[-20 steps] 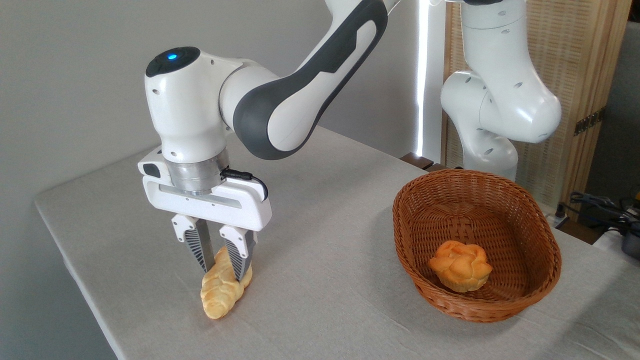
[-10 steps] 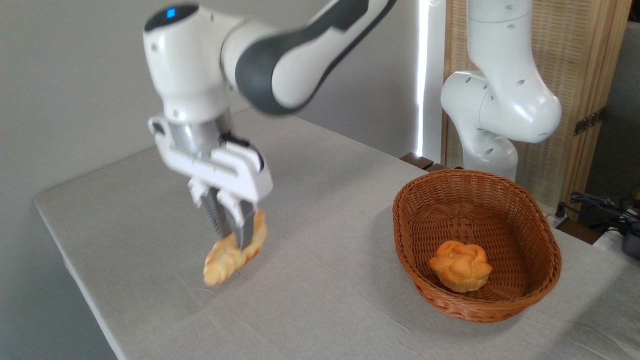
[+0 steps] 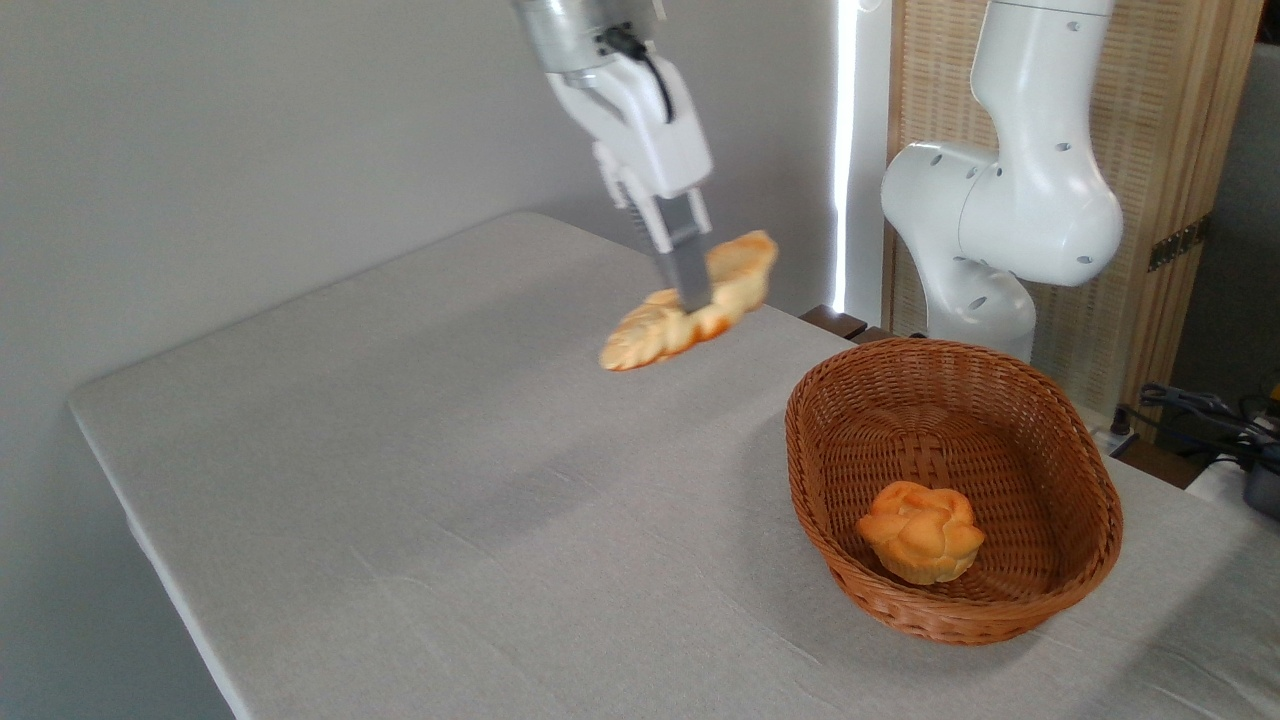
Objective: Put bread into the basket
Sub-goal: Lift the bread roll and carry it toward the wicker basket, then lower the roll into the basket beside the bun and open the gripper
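The long pale golden braided bread (image 3: 650, 335) hangs in the air well above the table, tilted with its right end higher. My gripper (image 3: 690, 292) is shut on the bread near its middle, coming down from the top of the picture. The oval reddish-brown wicker basket (image 3: 1000, 395) stands on the table to the lower right of the bread, apart from it. Inside the basket lies a small round orange knotted bun (image 3: 920, 530).
The table (image 3: 400, 480) is covered with a light grey cloth; its left and front edges drop off. The arm's white base (image 3: 1010, 210) rises behind the basket. Cables and dark devices (image 3: 1220, 420) sit at the far right.
The gripper has lifted the bread off the table and carried it up and to the right, towards the basket. The loaf has turned from lying steeply in the picture to a gentler slant. The basket and bun have not moved.
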You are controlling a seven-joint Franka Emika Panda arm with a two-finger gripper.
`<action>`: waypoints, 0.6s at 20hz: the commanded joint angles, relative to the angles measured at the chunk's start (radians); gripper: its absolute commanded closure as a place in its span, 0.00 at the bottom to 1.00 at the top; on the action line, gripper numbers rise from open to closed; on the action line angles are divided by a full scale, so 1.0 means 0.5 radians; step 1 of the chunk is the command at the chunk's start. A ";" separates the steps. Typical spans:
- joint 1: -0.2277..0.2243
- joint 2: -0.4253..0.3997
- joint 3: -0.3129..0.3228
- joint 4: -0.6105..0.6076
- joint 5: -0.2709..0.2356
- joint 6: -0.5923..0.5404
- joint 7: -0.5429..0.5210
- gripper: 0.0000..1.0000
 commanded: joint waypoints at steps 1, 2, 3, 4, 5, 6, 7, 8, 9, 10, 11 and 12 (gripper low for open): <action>-0.029 -0.326 0.252 -0.359 0.105 0.014 0.429 0.67; -0.029 -0.369 0.332 -0.399 0.111 0.011 0.512 0.65; -0.035 -0.397 0.412 -0.432 0.111 0.005 0.580 0.55; -0.057 -0.418 0.473 -0.460 0.111 -0.007 0.632 0.41; -0.066 -0.437 0.510 -0.476 0.111 -0.025 0.681 0.39; -0.084 -0.437 0.526 -0.476 0.111 -0.053 0.703 0.23; -0.112 -0.434 0.529 -0.476 0.111 -0.068 0.703 0.07; -0.130 -0.434 0.532 -0.476 0.111 -0.084 0.700 0.01; -0.155 -0.434 0.544 -0.479 0.111 -0.114 0.703 0.00; -0.188 -0.434 0.578 -0.479 0.111 -0.154 0.706 0.00; -0.225 -0.431 0.603 -0.482 0.111 -0.182 0.719 0.00; -0.256 -0.431 0.609 -0.491 0.111 -0.191 0.734 0.00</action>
